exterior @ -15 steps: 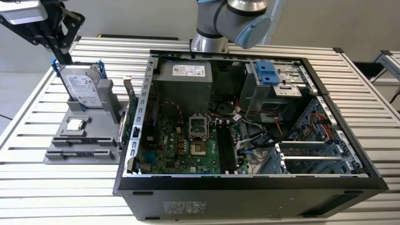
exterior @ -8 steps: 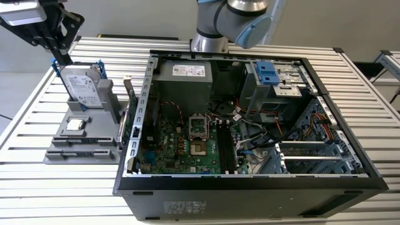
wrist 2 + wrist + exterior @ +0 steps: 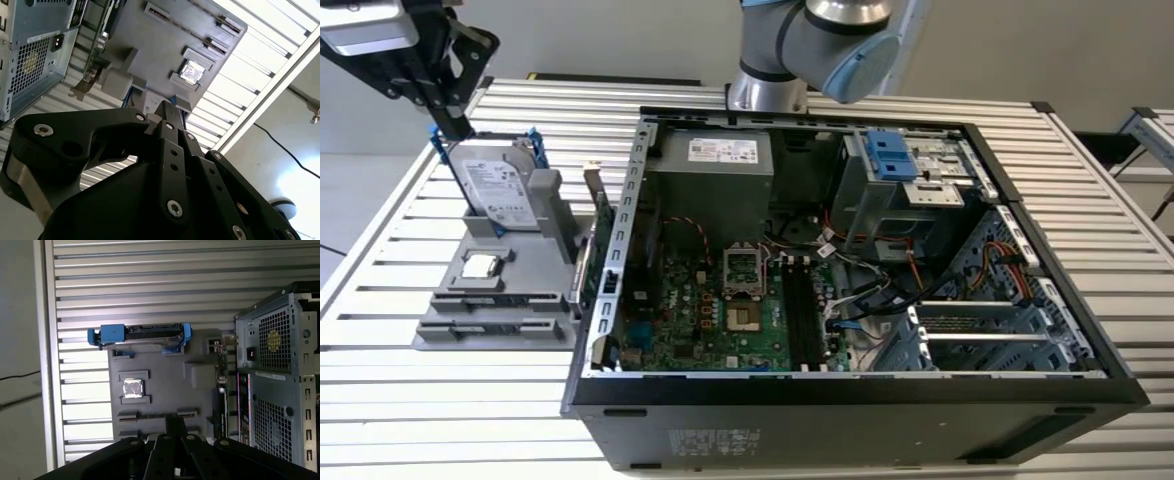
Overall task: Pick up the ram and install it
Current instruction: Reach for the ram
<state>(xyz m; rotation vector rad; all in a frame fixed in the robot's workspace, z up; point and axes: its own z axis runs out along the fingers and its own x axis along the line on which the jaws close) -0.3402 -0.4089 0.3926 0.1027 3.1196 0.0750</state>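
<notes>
My gripper hangs at the exterior view's far left, above the top edge of the silver hard drive that stands in the grey holder. In both wrist views its black fingers meet at the tips, shut, with nothing showing between them. They point down at the holder, over its two narrow slots. The ram is hidden; whether it stands on edge in one of those slots I cannot tell. The long black memory slots lie on the motherboard in the open computer case.
The holder also carries a small square processor chip. A green expansion card stands between holder and case. The case's back panel rises close beside the holder. The slatted metal table runs all around.
</notes>
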